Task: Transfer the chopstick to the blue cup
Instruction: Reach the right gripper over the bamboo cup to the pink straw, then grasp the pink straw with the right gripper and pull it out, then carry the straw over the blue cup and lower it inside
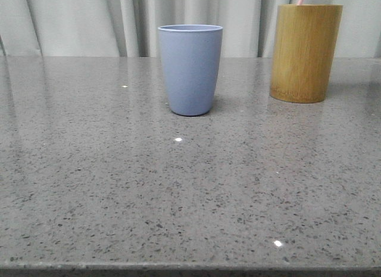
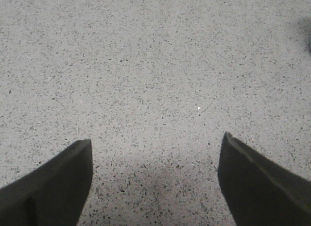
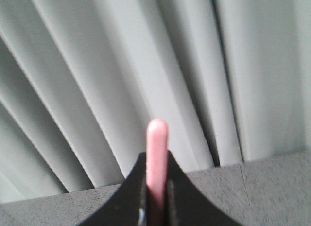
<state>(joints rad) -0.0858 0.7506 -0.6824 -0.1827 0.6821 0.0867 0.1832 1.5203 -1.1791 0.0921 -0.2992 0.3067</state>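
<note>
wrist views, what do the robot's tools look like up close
Both look matte black. The left tool shows two broad wedge-shaped fingers that taper to blunt tips, with plain flat faces. The right tool shows two dark fingers with curved outer edges that sweep in to narrow tips. No cables, markings or labels can be seen on them.

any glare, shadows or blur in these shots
Front view: small bright glints on the polished table, with a soft shadow to the right of the blue cup. Left wrist view: a dim shadow patch on the stone between the open left gripper fingers. Right wrist view: the chopstick, pinched in the right gripper, looks soft and out of focus, as does the curtain behind it.
</note>
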